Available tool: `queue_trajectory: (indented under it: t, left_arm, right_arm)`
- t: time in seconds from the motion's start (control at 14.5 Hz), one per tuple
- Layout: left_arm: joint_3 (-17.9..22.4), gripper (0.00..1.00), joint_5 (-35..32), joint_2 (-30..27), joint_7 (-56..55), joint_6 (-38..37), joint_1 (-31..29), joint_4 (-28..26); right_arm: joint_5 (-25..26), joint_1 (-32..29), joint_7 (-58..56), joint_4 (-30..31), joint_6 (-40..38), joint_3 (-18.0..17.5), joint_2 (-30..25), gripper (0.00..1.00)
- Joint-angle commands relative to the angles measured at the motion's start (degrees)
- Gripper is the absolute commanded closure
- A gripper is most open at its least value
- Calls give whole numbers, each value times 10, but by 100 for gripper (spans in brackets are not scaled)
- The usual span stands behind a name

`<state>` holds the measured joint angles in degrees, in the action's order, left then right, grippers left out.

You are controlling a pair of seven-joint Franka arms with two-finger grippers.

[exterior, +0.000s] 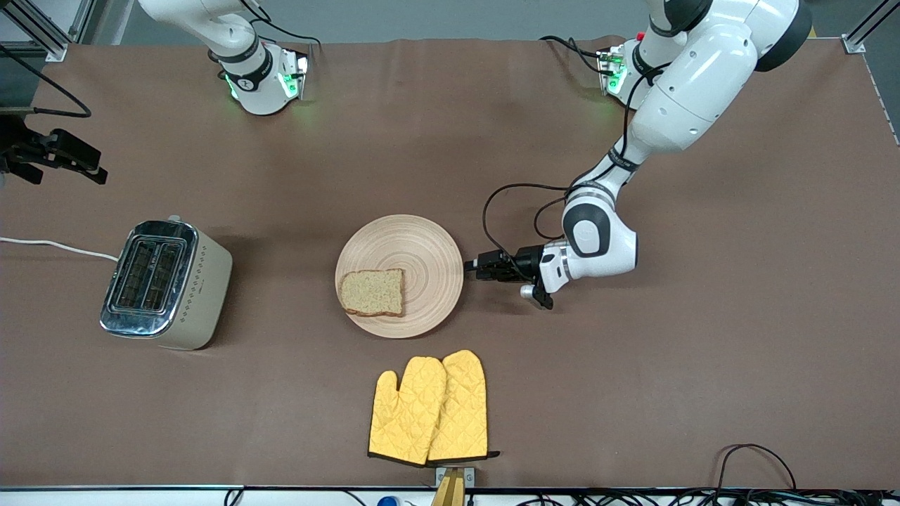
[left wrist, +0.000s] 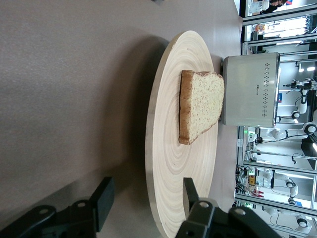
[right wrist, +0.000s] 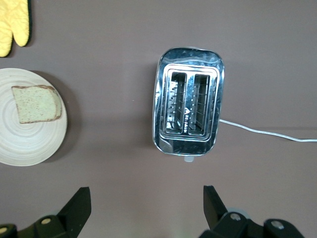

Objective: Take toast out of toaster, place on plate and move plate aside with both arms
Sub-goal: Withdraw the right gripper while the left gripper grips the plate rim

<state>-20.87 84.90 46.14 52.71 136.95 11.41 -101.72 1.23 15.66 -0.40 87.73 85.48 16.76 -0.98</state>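
Right gripper (exterior: pixel 104 176) up in the air over the right arm's end of the bench (exterior: pixel 738 351), fingers (right wrist: pixel 79 204) spread wide, nothing between them. Right arm waiting. Toaster (exterior: pixel 165 283) sits below it in the right wrist view, both slots bare, white cord (exterior: pixel 56 246) running off toward the bench edge. Plate (exterior: pixel 422 246) mid-bench, flat. Toast (exterior: pixel 373 292) lies on the plate, on the half toward the toaster, near the rim. Yellow oven mitts (exterior: pixel 430 409), overlapped pair, nearer the front camera than the plate, apart from it. Left gripper (exterior: pixel 470 267) low at the plate rim on the left arm's side, fingers (left wrist: pixel 102 202) parted and straddling the rim edge, one above and one below, not clamped on it.
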Motion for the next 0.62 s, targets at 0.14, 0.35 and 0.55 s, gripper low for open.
queue_trajectory:
  t: [0.14,0.35,0.55]
  left_arm:
    - [-2,38,27,17,9,9,14,27]
    - [-2,40,33,34,9,16,25,42]
    - [-1,47,33,41,9,24,30,56]
  right_arm:
    - [10,-17,5,-11,-8,-21,8,0]
    - [13,-154,5,-12,-8,-176,8,0]
    - [11,-227,5,-12,-8,-244,8,0]
